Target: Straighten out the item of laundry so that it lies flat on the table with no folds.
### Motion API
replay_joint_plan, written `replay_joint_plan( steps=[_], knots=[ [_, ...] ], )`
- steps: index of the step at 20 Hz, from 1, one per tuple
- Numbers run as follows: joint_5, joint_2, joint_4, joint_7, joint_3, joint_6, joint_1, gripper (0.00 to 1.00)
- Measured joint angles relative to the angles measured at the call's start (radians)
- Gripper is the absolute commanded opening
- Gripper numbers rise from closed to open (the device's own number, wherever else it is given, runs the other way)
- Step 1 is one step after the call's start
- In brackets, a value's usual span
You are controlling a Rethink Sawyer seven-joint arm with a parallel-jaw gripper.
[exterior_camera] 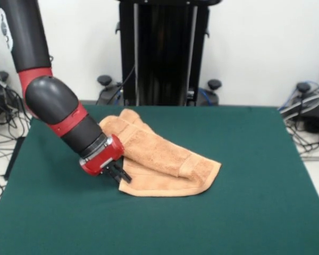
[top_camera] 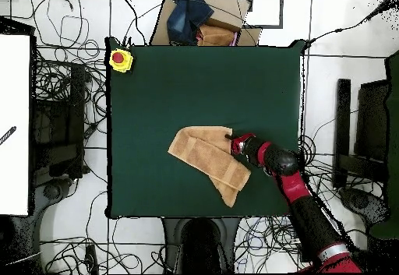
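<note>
From the front view, I see my gripper (exterior_camera: 119,175) low at the left-centre of the frame, its black fingertips pressed against the near-left edge of the towel (exterior_camera: 159,159). It is clenched, but I cannot tell whether there is cloth between the fingers; the tips are too small and dark against the fabric. The towel lies in the middle of the table (exterior_camera: 244,212), folded over on itself: an upper layer with a woven band runs diagonally from upper left toward the right, over a lower layer whose edge peeks out along the bottom. It is plainly not flat yet.

From the overhead view, the gripper (top_camera: 231,139) sits at the right edge of the towel (top_camera: 206,159), near the frame's centre, with the arm trailing off to the lower right. The towel shows as a slanted, doubled shape tapering toward the lower right, its lower end nearly at the table's bottom edge.

I judge I am at the grasping step, at an edge of the fold. The next move calls for keeping the fingers closed at the lower layer's corner, then a lift and drag away from the fold to open it.
</note>
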Motion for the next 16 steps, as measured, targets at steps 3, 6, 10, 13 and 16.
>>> replay_joint_plan(
  steps=[3, 6, 10, 13, 16],
  knots=[
    [-0.040, -0.024, -0.006, 0.000, 0.000, 0.000, 0.028, 0.00],
    [-0.092, -0.053, -0.012, 0.000, -0.001, 0.000, 0.060, 0.00],
    [-0.193, -0.100, -0.020, 0.000, 0.000, -0.004, 0.110, 0.00],
    [-0.252, -0.129, -0.020, 0.000, 0.001, -0.014, 0.137, 0.00],
    [-0.311, -0.168, -0.027, 0.000, -0.015, -0.059, 0.185, 0.00]
  ],
)
